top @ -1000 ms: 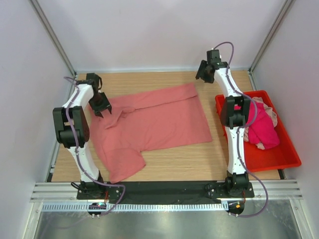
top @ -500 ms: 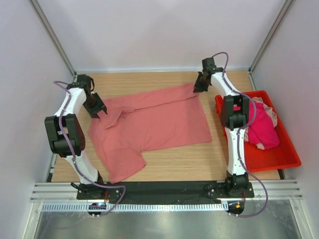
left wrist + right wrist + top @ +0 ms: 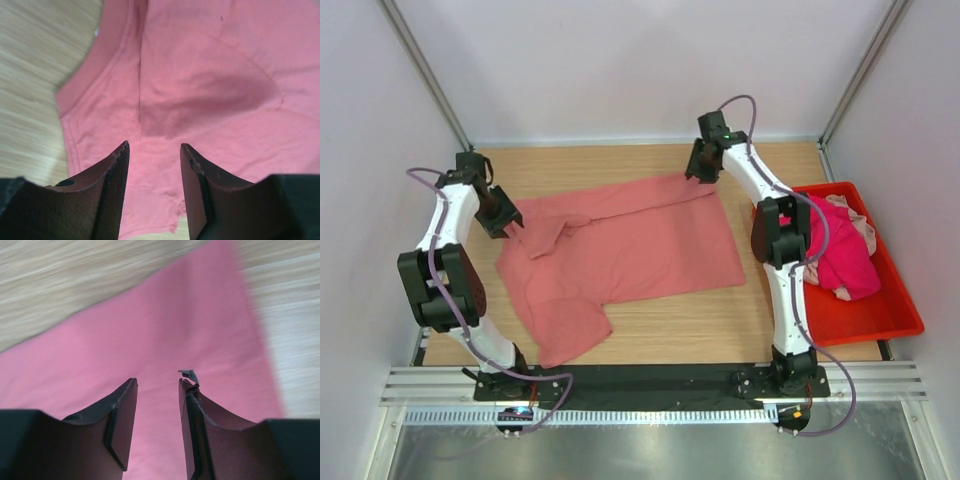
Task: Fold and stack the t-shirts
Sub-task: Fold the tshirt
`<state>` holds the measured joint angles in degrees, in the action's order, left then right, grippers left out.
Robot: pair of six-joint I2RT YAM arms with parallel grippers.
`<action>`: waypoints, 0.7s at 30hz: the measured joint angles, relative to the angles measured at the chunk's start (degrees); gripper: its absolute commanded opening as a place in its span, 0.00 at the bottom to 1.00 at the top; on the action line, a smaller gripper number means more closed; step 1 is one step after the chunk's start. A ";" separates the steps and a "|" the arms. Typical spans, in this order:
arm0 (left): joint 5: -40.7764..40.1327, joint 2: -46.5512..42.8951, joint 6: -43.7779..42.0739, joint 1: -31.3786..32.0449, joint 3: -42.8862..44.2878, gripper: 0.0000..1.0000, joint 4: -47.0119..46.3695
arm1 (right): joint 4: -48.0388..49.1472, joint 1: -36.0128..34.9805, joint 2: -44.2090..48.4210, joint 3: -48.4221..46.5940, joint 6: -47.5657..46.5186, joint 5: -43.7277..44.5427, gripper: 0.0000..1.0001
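White matte walls with grey metal corner posts box in a table point(image 3: 650, 330) of pale, straight-grained wood. A large salmon t-shirt point(image 3: 630, 250) lies spread across most of that wood: soft, thin knit, mostly flat. Its far edge is turned over in a long slanted fold, and one short sleeve sticks out toward the near left. To the right of the salmon t-shirt, apart from it, sits a rigid, glossy red plastic bin point(image 3: 880, 325), rectangular with a raised rim. A bright magenta t-shirt point(image 3: 845, 262) is bunched inside, and a pale pink t-shirt point(image 3: 855, 215) is crumpled beside it at the bin's far end.

The left gripper point(image 3: 510, 225) hangs over the salmon t-shirt's left edge, by the stitched neckband. Its dark wedge-shaped fingers point(image 3: 112, 185) stand partly apart, with only cloth showing below the gap. The right gripper point(image 3: 700, 172) hovers above the shirt's far right corner. Its fingers point(image 3: 120, 415) are likewise parted and grasp nothing.
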<state>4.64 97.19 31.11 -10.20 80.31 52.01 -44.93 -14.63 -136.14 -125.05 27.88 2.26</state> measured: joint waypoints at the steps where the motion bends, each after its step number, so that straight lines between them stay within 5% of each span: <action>1: 0.13 0.83 0.00 -0.74 0.79 0.43 -0.24 | 1.20 -1.88 1.73 1.42 1.36 -0.07 0.46; 9: 3.15 13.40 1.77 -5.09 10.34 0.38 -5.33 | 21.81 -19.71 14.78 17.57 21.27 -9.38 0.32; 21: 8.57 26.62 4.74 -5.79 18.53 0.38 -12.28 | 37.18 -26.91 1.62 20.06 38.58 -16.41 0.25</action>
<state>13.21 123.81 35.86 -15.99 98.85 39.72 -7.75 -41.54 -134.52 -104.99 66.46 -14.15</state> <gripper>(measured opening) 0.386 0.253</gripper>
